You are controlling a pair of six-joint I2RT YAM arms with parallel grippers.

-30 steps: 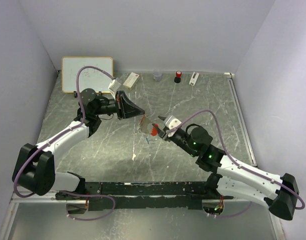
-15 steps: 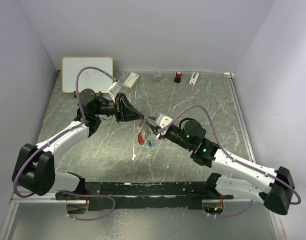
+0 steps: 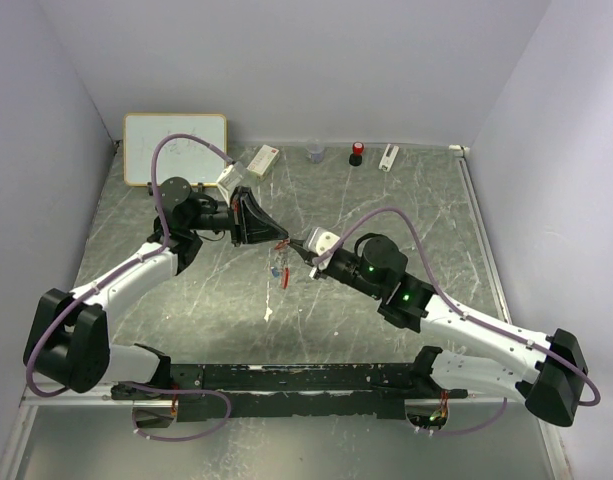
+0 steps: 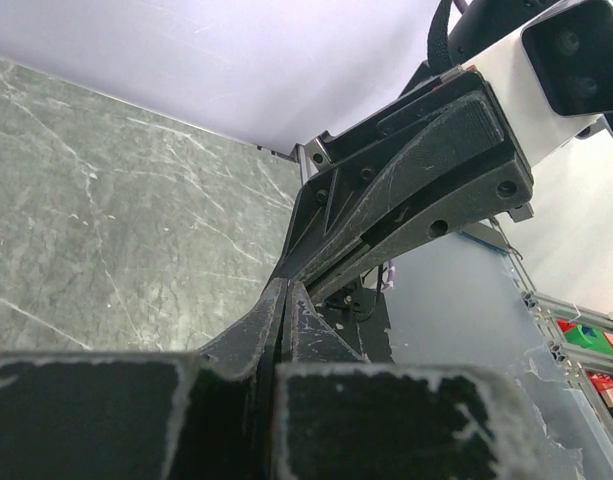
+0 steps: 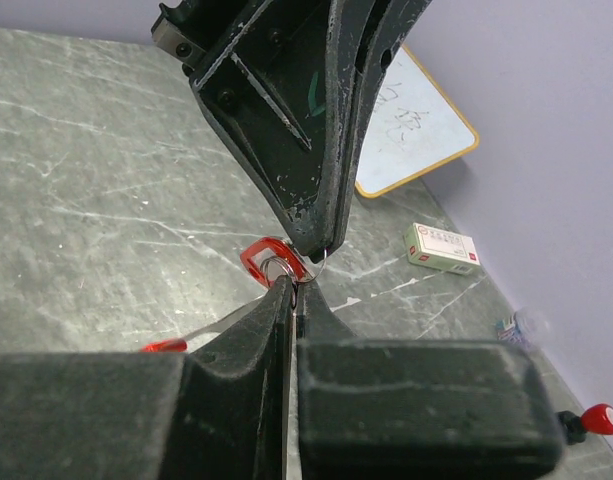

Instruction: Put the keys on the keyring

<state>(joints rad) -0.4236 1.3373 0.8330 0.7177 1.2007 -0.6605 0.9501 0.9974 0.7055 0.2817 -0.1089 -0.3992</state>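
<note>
Above the middle of the table my left gripper (image 3: 275, 240) and right gripper (image 3: 298, 250) meet tip to tip. In the right wrist view the left gripper (image 5: 321, 246) comes down from above, shut on a thin wire loop of the keyring (image 5: 286, 268). A red plastic loop (image 5: 266, 255) is threaded on that ring. My right gripper (image 5: 298, 286) is shut on the ring just beside it. A silver blade runs down-left to another red piece (image 5: 166, 346). From above, small red and blue bits of the keys (image 3: 277, 270) hang below the tips. The left wrist view shows only its shut left gripper (image 4: 287, 290) under the right gripper's fingers (image 4: 416, 170).
A whiteboard (image 3: 174, 148) leans at the back left. Along the back wall stand a small white box (image 3: 261, 160), a clear cup (image 3: 315, 153), a red-capped item (image 3: 357, 152) and a white item (image 3: 388, 157). A black rail (image 3: 306, 378) spans the near edge.
My right gripper moved left to the left gripper's tip and shut there. The hanging red and blue pieces swung under the tips. The left arm barely moved.
</note>
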